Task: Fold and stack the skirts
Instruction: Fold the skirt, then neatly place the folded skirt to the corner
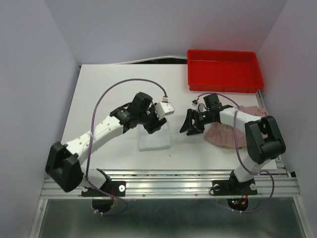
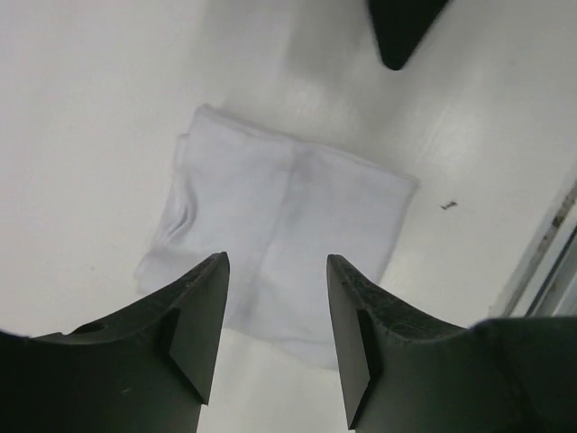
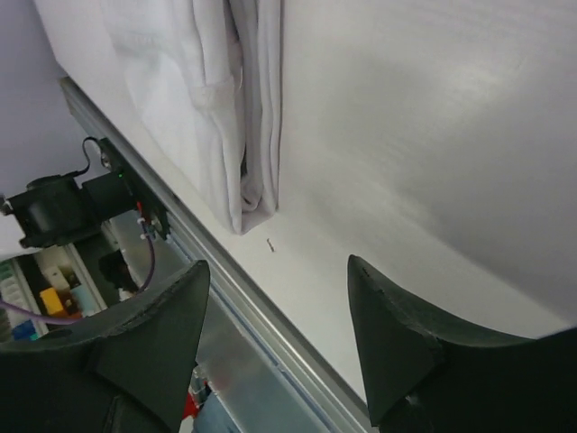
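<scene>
Closest to the lens, two dark fingers (image 2: 203, 316) of the left jaws are standing apart and gripping nothing, and you are looking between them down onto the white skirt (image 2: 288, 225). That skirt is lying folded into a roughly square pad on the surface (image 2: 81, 108). From overhead, the left jaws are hanging over the white skirt's far edge, with the left arm (image 1: 99, 131) reaching in from the near left of it.

You are working with two skirts in all. The second, the pink skirt (image 1: 225, 135), is lying to the right of the white skirt, well apart from it. It is lying bunched and unfolded, with its gathered edge showing on the near side. The right arm (image 1: 233, 119) is crossing above it and hiding part of it.

The right jaws are sitting between the two skirts, just to the right of the white skirt. Their two fingers (image 3: 153, 334) are spread wide and holding nothing. The right wrist camera is showing you the white skirt's stacked layers edge-on, beside the metal rail (image 3: 270, 361) along the near edge. One dark fingertip (image 2: 397, 27) of the right jaws is poking into the top of the left wrist view, beyond the white skirt.

One red tray (image 1: 224, 52) is sitting far beyond the white skirt, off to its right, at the back of the surface.
</scene>
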